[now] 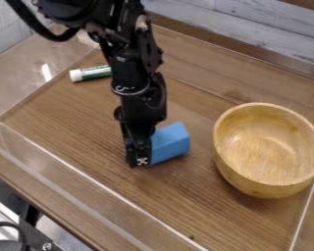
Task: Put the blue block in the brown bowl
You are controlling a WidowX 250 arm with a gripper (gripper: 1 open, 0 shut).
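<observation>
No brand, label or lettering can be read on anything in view. The blue block (171,143) is seen lying on the wooden surface (76,175), just left of the brown bowl (266,150) and apart from it. Its long axis is set obliquely, with one end pointed far and right, toward the bowl's side, and the other pointed near and left. The block's near-left end is partly covered by the black hand (140,157), which is lowered from the far side. The hand is closed down as far as it goes, beside the block's left part; whether the block is gripped cannot be told. The bowl is upright, its inside facing up. At the far left, the green and white marker is laid on the surface.
</observation>
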